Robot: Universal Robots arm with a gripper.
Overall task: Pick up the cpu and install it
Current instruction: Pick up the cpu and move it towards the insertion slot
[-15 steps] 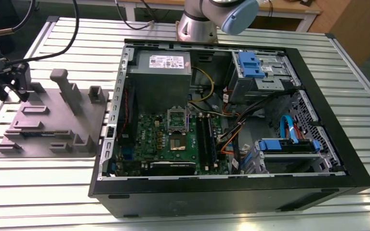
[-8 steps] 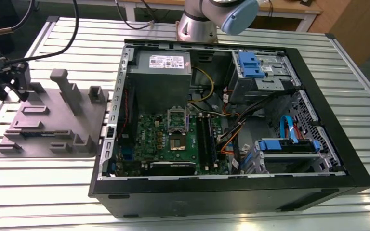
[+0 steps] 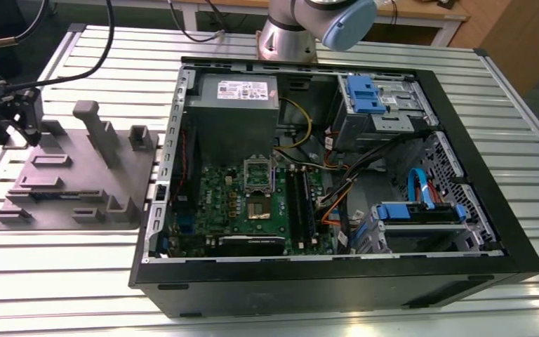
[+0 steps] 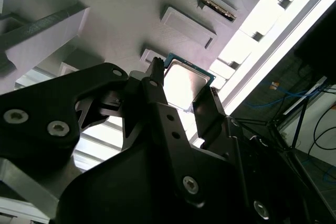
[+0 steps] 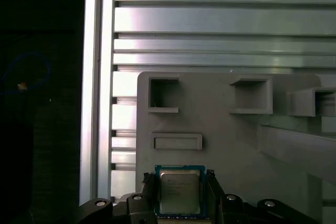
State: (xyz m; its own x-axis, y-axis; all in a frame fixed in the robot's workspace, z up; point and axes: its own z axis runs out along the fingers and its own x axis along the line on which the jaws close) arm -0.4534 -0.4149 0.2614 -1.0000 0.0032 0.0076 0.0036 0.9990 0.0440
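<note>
Pinching the cpu with the gripper, one black finger pressed against each of two opposite edges, silvery top facing up, green rim showing round it. Same hold in the second wrist view, with the cpu lit bright between the two fingertips. Placed over the grey tray, close to one of its edges, just beside a shallow slot and near two square pockets. Lifted clear of the tray, not resting on it. In the exterior view, gripper at the tray's far corner, by the edge of the slatted table on the exterior view's left, well apart from the open case. Inside the case, lying flat: a green motherboard with its socket near the middle, a grey power supply against the far wall, blue brackets toward the exterior view's right, coloured cables running between.
</note>
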